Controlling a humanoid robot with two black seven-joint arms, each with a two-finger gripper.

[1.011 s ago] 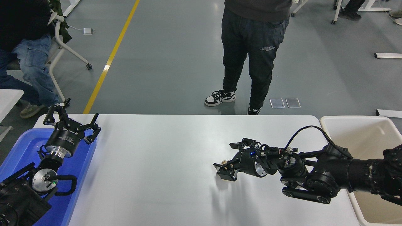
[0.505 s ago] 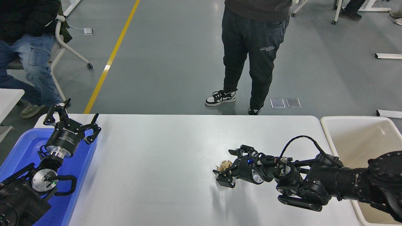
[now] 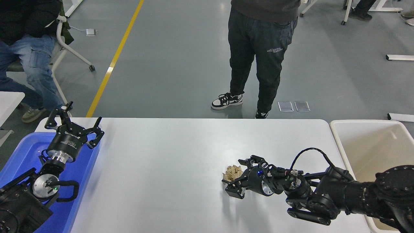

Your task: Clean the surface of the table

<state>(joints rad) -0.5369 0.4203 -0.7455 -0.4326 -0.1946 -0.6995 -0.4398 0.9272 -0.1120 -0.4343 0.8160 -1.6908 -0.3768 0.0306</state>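
Currently the table (image 3: 168, 168) spans the middle of the head view between the blue tub (image 3: 19, 155) at its left end and the cream-white tub (image 3: 372, 142) at its right end. One item lies on it: a crumpled wad of tan paper (image 3: 233, 172), right of centre toward the near edge. One second ago this wad was almost entirely hidden under the right gripper (image 3: 238, 176); it is now exposed at the fingers' far side, and the gripper has shifted slightly nearer the camera. The fingers stand apart, one above the wad and one below it, touching or just beside it; they are not yet clamped on it. In all likelihood the grasp is being set up, so the table is not yet clean. The next move calls for closing on the wad and carrying it to a tub. The left gripper (image 3: 73, 124) stays parked over the blue tub, fingers spread. A person (image 3: 258, 48) stands beyond the far edge.
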